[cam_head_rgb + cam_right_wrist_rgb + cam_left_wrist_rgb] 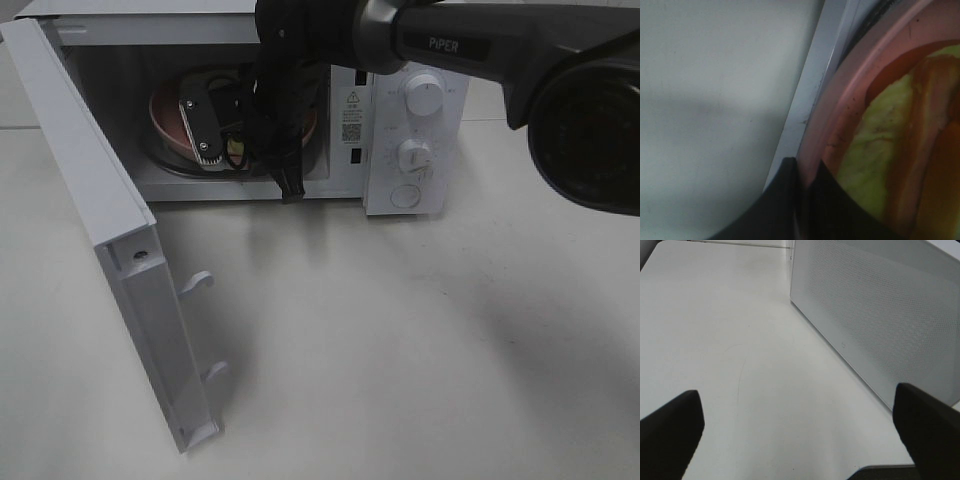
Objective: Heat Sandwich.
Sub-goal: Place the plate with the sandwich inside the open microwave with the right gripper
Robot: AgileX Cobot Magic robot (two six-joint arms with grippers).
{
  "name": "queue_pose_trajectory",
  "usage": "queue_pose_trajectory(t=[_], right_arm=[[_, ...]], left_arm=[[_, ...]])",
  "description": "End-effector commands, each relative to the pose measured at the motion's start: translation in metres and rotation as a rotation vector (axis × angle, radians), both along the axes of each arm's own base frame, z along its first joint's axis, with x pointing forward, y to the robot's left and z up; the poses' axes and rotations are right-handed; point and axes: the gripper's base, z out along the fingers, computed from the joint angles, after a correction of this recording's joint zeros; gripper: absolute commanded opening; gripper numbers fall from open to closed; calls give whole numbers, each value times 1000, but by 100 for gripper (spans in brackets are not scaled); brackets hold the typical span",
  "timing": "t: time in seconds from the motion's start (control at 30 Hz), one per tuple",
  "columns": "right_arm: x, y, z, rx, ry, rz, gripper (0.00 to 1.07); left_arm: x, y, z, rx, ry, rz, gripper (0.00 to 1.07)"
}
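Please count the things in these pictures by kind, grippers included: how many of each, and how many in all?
microwave: 1
pink plate: 1
sandwich: 1
grippers: 2, left gripper, right gripper
Total: 5

You see the microwave standing on the surface at the upper middle of the high view. Its door stands open to the left and runs from the upper left corner down to the lower left. Inside the cavity lies the plate, and on it lies the sandwich. Right of the cavity, the upper knob sits above the lower knob. The right arm enters from the upper right and goes into the cavity. The right tool has the plate's rim between its fingers. The left tool hangs above the surface, beside the microwave but apart from it.
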Motion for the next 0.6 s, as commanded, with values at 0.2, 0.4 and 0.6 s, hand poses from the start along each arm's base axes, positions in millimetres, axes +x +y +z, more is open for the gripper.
queue_pose_trajectory(t=[0.2,0.4,0.6], right_arm=[[11,7,-2,33,-66,-50,3],[12,8,-9,30,-55,-51,6],[12,8,-9,36,-59,-51,18]], left_arm=[[-2,0,0,-7,-29,1,98],[-2,0,0,-7,-29,1,98],[-2,0,0,-7,-29,1,98]])
